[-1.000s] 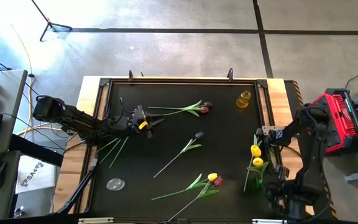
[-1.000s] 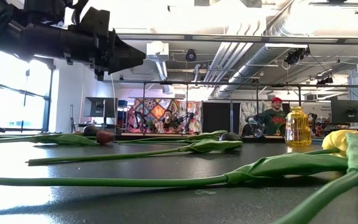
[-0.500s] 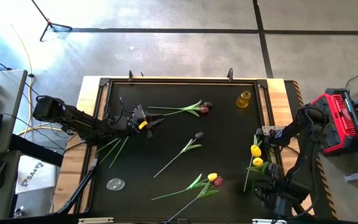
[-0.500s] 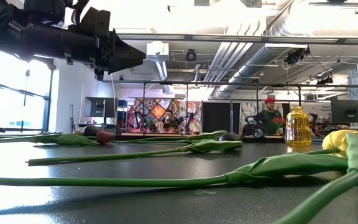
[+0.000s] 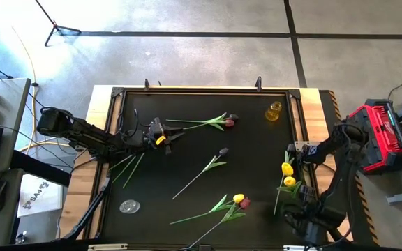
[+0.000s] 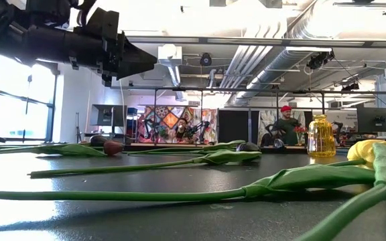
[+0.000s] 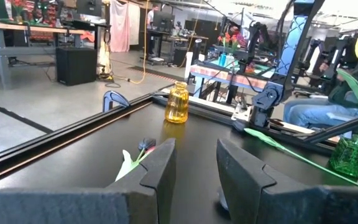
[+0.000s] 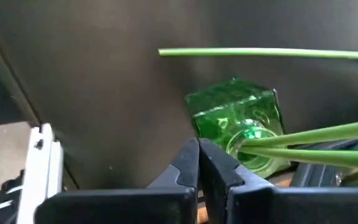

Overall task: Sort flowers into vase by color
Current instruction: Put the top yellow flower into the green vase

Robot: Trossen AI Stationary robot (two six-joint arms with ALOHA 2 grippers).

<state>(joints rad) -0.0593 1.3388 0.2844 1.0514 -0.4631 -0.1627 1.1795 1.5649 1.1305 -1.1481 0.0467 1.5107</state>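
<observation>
High view: thin-stemmed tulips [image 5: 208,167] lie scattered on the matte black bench [image 5: 187,150]. Left pincer [image 5: 169,134] hovers narrowly parted, empty, beside them. Right pincer [image 8: 197,155] is pressed closed, empty, near a faceted green glass vase [image 8: 241,124] holding stems.

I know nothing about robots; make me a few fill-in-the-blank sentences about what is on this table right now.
1. The small amber glass bottle stands near the table's far ______ corner.
2. The square green glass vase holds stems of tulips with ______ heads.
3. The right gripper, next to that vase, has its fingers ______.
4. The left gripper, with a gap between its fingers, holds ______.

Missing words: right; yellow; shut; nothing
</observation>
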